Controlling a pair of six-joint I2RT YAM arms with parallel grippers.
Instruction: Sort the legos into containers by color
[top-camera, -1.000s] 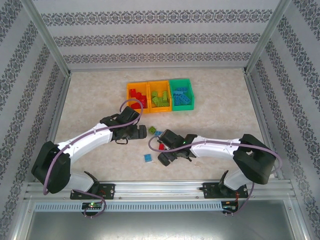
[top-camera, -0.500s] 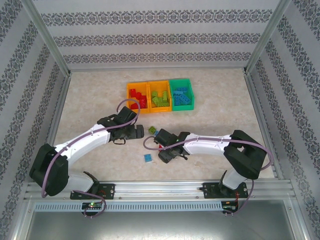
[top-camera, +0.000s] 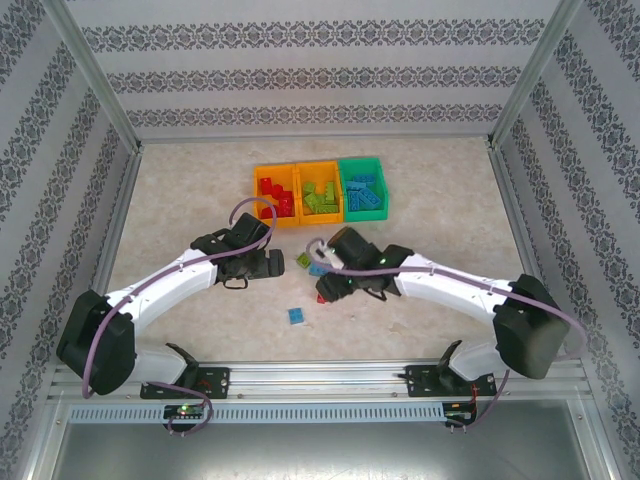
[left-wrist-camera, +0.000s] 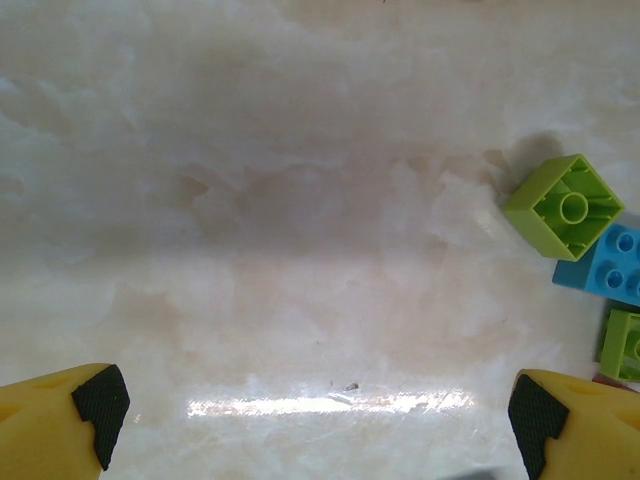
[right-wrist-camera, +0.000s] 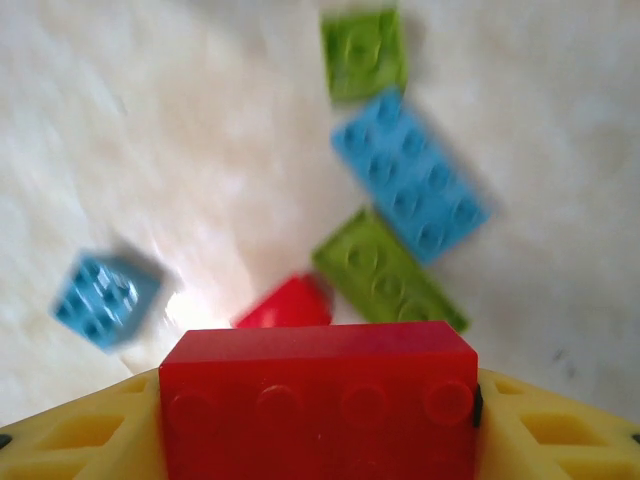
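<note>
The right gripper (right-wrist-camera: 318, 425) pinches a red brick (right-wrist-camera: 318, 390) over the loose legos (right-wrist-camera: 408, 190); next, likely a carry to the red-filled orange bin (top-camera: 257, 190). The left gripper (left-wrist-camera: 315, 405) hovers spread, empty.

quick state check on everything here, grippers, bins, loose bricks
left gripper: open, empty
right gripper: shut on red brick
left orange bin: holds red bricks
middle orange bin: holds green bricks
green bin: holds blue bricks
lime brick: loose, upside down
lone blue brick: loose on table
</note>
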